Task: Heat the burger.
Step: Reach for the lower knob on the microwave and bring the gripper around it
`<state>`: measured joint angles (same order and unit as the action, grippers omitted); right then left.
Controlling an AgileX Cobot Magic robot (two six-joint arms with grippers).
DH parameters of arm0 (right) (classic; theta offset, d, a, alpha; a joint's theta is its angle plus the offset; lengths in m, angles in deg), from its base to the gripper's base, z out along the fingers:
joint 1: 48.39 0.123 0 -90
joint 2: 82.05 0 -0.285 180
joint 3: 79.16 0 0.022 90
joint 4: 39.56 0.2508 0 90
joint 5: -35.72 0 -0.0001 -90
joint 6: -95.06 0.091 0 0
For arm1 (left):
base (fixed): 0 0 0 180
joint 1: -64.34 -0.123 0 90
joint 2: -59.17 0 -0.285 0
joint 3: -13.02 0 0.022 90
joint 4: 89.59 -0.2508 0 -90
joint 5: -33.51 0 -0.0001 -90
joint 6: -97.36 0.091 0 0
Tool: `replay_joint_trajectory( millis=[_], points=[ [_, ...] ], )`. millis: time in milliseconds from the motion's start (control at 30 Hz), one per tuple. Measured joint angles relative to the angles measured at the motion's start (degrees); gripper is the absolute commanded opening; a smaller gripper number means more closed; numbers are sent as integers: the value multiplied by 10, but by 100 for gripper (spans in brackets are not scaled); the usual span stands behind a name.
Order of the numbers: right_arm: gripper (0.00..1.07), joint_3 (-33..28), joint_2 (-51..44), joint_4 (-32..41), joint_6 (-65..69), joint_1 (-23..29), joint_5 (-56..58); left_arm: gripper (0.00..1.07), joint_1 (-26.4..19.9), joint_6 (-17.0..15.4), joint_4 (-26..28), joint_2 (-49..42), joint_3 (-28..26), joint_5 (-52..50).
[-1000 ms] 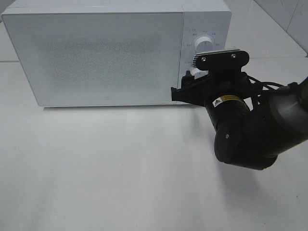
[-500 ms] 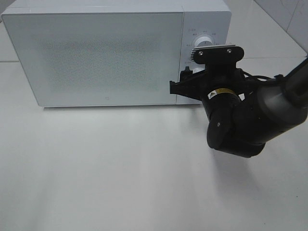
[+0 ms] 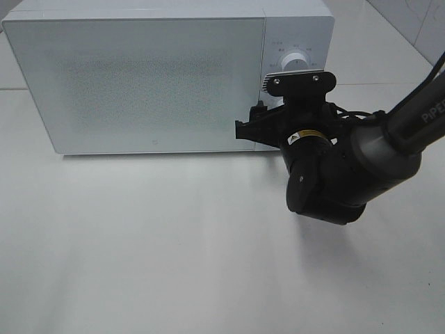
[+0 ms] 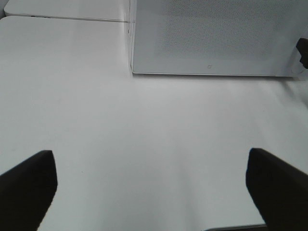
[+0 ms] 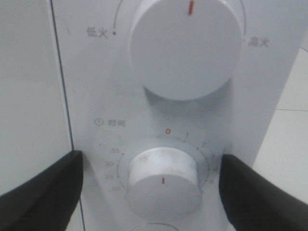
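My right claw [image 5: 149,168] is spread wide, the lower dial [image 5: 162,175] between its fingers; only the wrist view catches that; overhead shows the microwave [image 3: 139,83] door closed; my left claw [image 4: 150,163] gapes over the table [image 4: 144,120]; burger unseen, can't say where.

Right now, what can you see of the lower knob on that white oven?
The lower knob is a round white dial, plastic-looking, its face slightly scuffed, with a short red line at its rim on the side toward the red 0 of the printed scale around it. It sits on the microwave's control panel beneath a bigger knob. The right pincer is open, one finger to each side, apparently not touching it.
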<state>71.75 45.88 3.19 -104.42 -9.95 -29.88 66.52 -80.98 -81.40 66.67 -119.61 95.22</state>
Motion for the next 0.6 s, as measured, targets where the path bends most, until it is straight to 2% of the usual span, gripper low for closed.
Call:
replay_joint_trajectory(
  millis=[167,367,433,533,600],
  points=[
    [73,0,7,1,0,0,2,100,0,0,0,0,0,0],
    [66,0,7,1,0,0,-2,100,0,0,0,0,0,0],
    [58,0,7,1,0,0,-2,100,0,0,0,0,0,0],
    [54,0,7,1,0,0,-3,100,0,0,0,0,0,0],
    [38,0,7,1,-1,0,-7,100,0,0,0,0,0,0]
  ],
)
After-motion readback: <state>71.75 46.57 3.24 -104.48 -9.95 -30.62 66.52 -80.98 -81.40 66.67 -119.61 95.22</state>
